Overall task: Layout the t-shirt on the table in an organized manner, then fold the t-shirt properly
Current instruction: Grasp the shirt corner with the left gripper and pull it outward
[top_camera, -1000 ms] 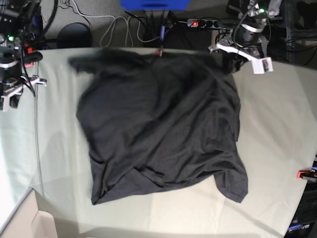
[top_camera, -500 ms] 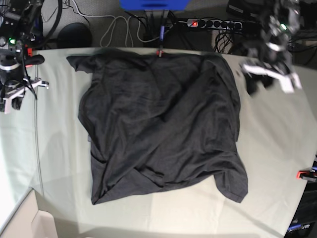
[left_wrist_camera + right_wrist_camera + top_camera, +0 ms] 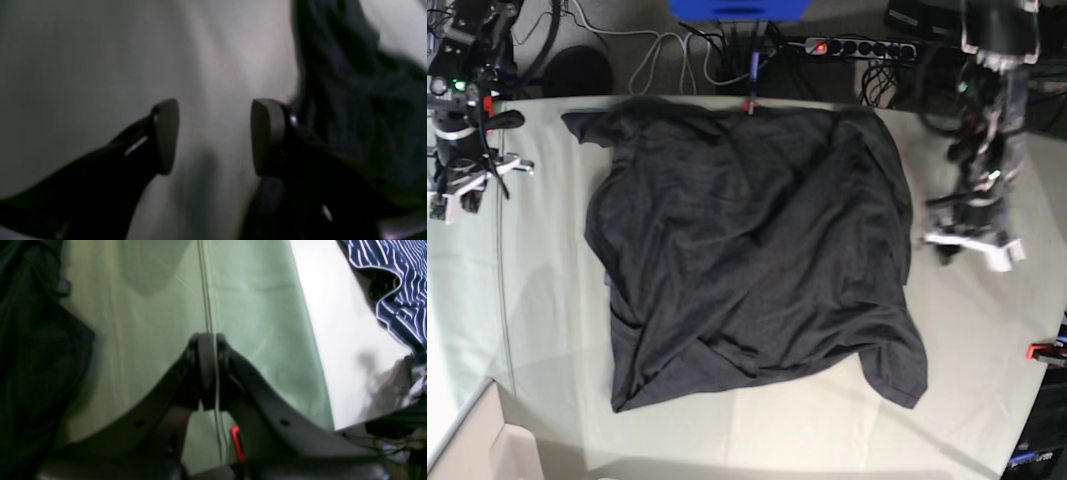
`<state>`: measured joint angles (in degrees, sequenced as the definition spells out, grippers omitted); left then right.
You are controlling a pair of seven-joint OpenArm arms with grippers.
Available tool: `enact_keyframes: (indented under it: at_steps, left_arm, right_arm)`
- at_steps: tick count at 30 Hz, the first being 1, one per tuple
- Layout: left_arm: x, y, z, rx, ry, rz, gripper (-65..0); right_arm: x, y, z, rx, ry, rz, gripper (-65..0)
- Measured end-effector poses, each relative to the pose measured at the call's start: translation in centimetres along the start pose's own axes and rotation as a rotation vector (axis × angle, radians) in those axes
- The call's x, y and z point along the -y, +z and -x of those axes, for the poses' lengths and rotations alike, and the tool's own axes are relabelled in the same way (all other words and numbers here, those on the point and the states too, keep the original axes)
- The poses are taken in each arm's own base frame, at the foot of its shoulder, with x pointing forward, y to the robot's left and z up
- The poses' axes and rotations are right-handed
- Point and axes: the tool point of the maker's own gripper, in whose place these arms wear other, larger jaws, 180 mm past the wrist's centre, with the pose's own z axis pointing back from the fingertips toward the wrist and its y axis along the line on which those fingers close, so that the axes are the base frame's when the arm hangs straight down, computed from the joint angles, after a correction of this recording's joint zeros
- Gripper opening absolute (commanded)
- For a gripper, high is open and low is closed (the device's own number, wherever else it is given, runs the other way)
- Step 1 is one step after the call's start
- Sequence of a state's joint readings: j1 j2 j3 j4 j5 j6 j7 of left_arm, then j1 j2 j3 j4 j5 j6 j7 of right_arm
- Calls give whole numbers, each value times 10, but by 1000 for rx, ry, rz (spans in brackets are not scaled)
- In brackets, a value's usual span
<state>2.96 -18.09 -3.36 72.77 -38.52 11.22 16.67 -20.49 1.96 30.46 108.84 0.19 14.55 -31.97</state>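
Bare table (image 3: 987,330) flanks the t-shirt (image 3: 747,260) edges.

No readable text, label, brand, number or sign is found in any view. No lettering is seen on the t-shirt (image 3: 747,260) or on the counter (image 3: 967,340), and only the left wrist view is blurred around its claw.
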Motion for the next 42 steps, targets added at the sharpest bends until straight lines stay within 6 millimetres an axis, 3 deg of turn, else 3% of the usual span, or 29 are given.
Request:
enact_keyframes:
  at_steps: [2,8,12,23,30,33,37,42]
  left_arm:
    - [14,-8,5,-16,-23,26,-313]
    - [15,-28,21,-81,-76,2,-313]
    - [24,-39,18,-78,-97,4,-313]
    - [56,-42,27,-80,-61,47,-313]
    - [62,-46,36,-74,-137,59,-318]
    - [61,-46,37,-71,-142,57,-410]
    - [61,-44,39,-85,-126,62,-650]
    - [52,-41,36,-101,-82,56,-650]
  right_arm:
    - [0,-1,-3,9,-3,2,-650]
    - [0,-1,-5,11,-1,3,-650]
    - [0,-1,-4,11,-2,3,-650]
    - [0,-2,-5,13,-3,2,-650]
    - [0,-2,-5,13,-3,2,-650]
    - [0,-2,-5,12,-3,2,-650]
    - [0,-2,-5,13,-3,2,-650]
    - [-1,-2,-5,13,-4,1,-650]
